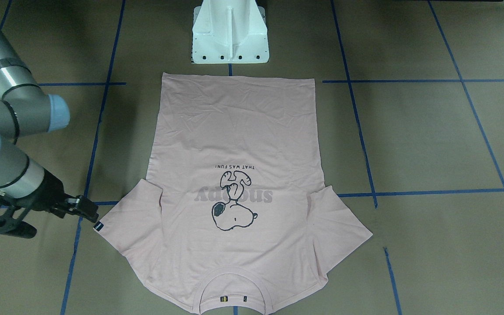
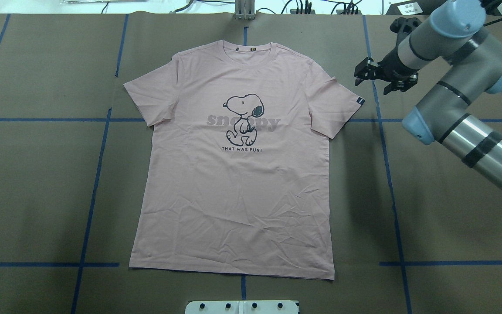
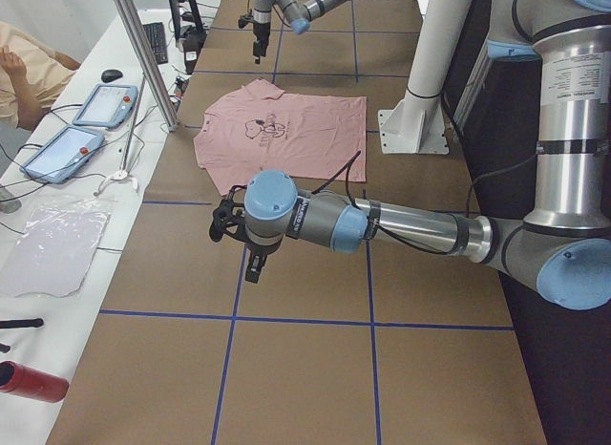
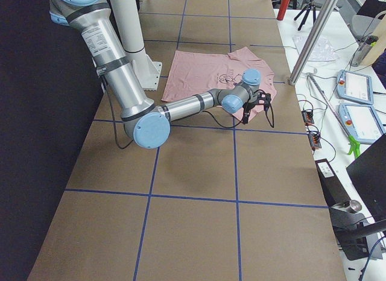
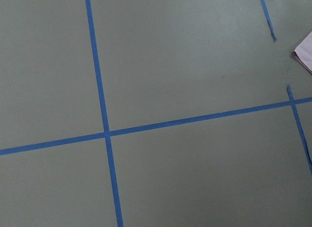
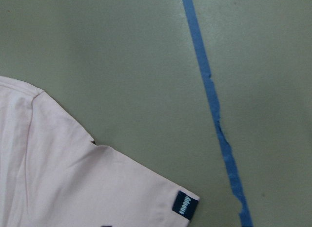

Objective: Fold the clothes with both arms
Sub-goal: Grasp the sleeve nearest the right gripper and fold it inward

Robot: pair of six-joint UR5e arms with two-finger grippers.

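Observation:
The pale pink T-shirt [image 2: 238,174] lies flat and front up on the brown table, collar at the far side, with both sleeves spread. It also shows in the front view [image 1: 234,131]. My right gripper [image 2: 373,80] hovers just outside the sleeve on my right, near its dark label [image 6: 185,203]. Its fingers look open and hold nothing. In the front view the right gripper [image 1: 88,212] points at that sleeve's tip. My left gripper [image 3: 250,259] shows only in the exterior left view, well off the shirt's other sleeve; it is open. The left wrist view catches only a shirt corner [image 5: 304,54].
The white pedestal base [image 1: 230,33] stands at the near table edge by the shirt's hem. Blue tape lines [image 2: 94,174] grid the table. Tablets [image 3: 105,106], a metal post [image 3: 143,53] and a red bottle [image 3: 33,381] sit along the operators' side.

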